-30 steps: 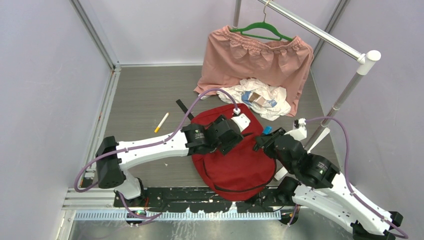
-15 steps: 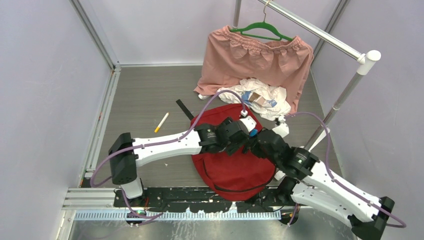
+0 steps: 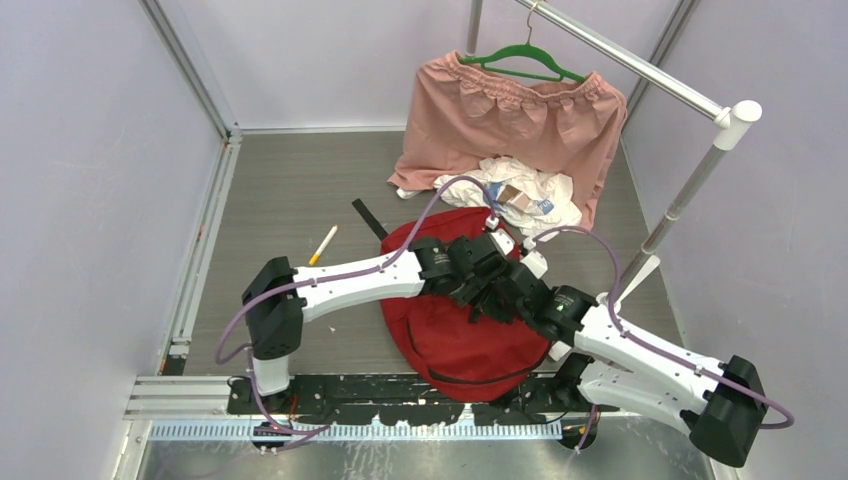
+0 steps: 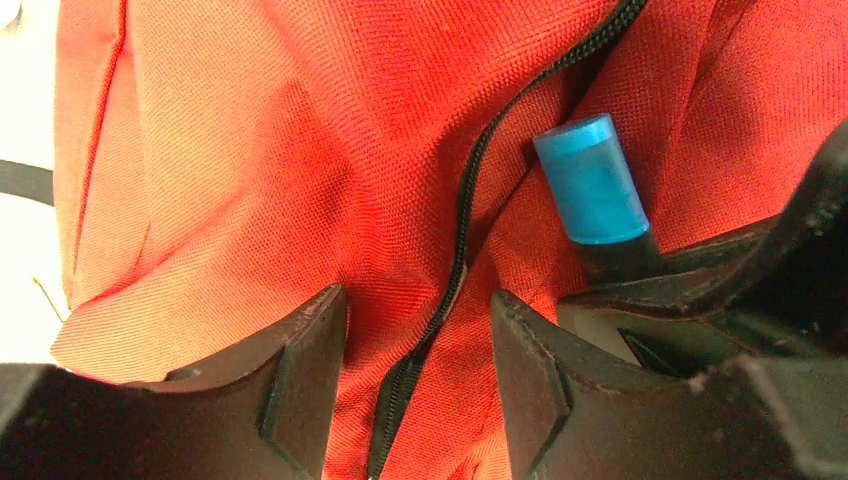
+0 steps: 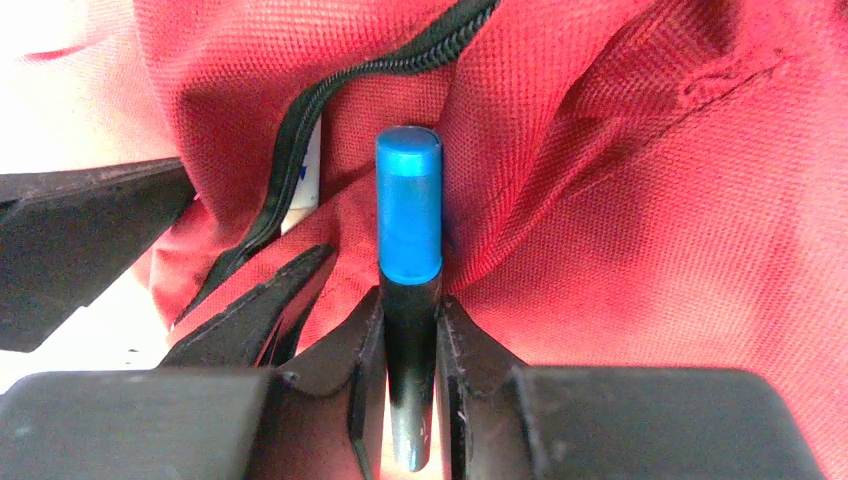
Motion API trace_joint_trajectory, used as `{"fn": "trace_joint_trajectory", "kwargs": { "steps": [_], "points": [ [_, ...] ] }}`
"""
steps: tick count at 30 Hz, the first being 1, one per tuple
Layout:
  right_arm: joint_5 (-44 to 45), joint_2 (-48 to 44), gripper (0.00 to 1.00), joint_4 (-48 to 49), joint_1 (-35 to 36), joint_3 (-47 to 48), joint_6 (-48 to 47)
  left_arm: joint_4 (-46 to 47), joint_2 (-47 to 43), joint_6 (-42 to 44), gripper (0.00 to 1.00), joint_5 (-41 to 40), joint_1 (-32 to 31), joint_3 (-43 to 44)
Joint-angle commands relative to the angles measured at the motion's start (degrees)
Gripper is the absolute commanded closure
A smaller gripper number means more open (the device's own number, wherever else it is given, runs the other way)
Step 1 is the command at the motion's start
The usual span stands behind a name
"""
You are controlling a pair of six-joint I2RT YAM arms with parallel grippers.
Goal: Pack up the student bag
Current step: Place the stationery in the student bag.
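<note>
The dark-red student bag (image 3: 470, 340) lies flat near the front middle of the table. My left gripper (image 3: 488, 283) is over its upper part, and so is my right gripper (image 3: 508, 292). In the left wrist view my left gripper (image 4: 420, 340) is open, with its jaws on either side of the black zipper (image 4: 470, 220) on the red fabric (image 4: 300, 150). My right gripper (image 5: 410, 320) is shut on a black marker with a blue cap (image 5: 408, 210). The cap points at a fold beside the zipper. The marker also shows in the left wrist view (image 4: 590, 180).
A yellow pen (image 3: 322, 245) and a black strap (image 3: 368, 218) lie left of the bag. A pale pink garment (image 3: 510, 120) hangs on a green hanger at the back, above a white printed cloth (image 3: 525, 195). A metal rail post (image 3: 690, 190) stands at the right.
Both arms have closed in over the bag's upper part. My left gripper moved right. My right gripper carried the marker left, up to the zipper.
</note>
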Motion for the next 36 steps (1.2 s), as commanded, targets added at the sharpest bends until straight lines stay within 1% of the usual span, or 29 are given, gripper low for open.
{"fn": "trace_joint_trajectory", "kwargs": {
  "steps": [1,2,5,6,8,11,16,18,21,25,27,29,32,34,36],
  "points": [
    [0.62,0.91,0.99,5.22,0.36,6.15,-5.18,2.32,2.48,1.36,0.45,1.58,-1.28,4.9],
    [1.38,0.83,0.99,4.43,0.2,6.82,-5.85,2.62,2.33,1.21,0.48,1.84,-0.84,4.79],
    [4.03,-1.19,0.99,2.48,-0.62,7.61,-6.55,4.06,0.13,0.25,0.61,2.89,0.82,2.69],
    [4.89,-2.64,0.99,1.77,-0.98,7.64,-6.76,4.88,-1.1,0.03,0.63,3.32,1.25,1.47],
    [7.11,-4.41,0.99,0.06,-1.23,7.5,-7.2,7.0,-3.95,0.4,0.63,3.73,1.71,-1.19],
    [9.6,-7.74,0.99,-2.56,-1.26,7.14,-7.28,8.59,-7.56,0.88,0.59,3.07,1.88,-3.75],
    [10.98,-11.46,0.99,-5.52,-1.3,6.73,-6.13,9.73,-12.19,0.72,0.52,1.73,2.31,-6.9],
    [11.44,-12.71,0.99,-6.47,-1.32,6.59,-5.66,10.21,-13.84,0.7,0.48,1.8,2.59,-7.94],
    [12.8,-14.31,0.99,-8.46,-1.28,6.77,-4.96,10.26,-15.51,1.0,0.41,1.83,2.81,-8.85],
    [14.35,-15.59,0.99,-11.46,-1.38,7.93,-4.77,10.13,-16.55,0.97,0.26,3.1,2.87,-9.58],
    [14.49,-16.16,0.99,-12.31,-1.38,8.31,-4.54,11.16,-16.75,1.11,0.2,4.78,2.86,-10.17],
    [14.51,-16.72,0.99,-12.83,-1.37,8.33,-4.1,12.55,-16.33,0.77,0.19,5.94,2.86,-10.56],
    [14.68,-17.27,0.99,-13.2,-1.35,8.24,-3.58,14.67,-14.49,0.13,0.2,6.03,2.86,-10.66],
    [14.69,-17.46,0.99,-13.1,-1.3,8.32,-3.33,15.62,-12.91,-0.38,0.24,3.26,2.87,-10.48],
    [14.41,-17.48,0.99,-13.18,-1.35,8.34,-3.22,14.8,-11.41,-0.35,0.28,2.23,2.94,-9.28]
  ]
}}
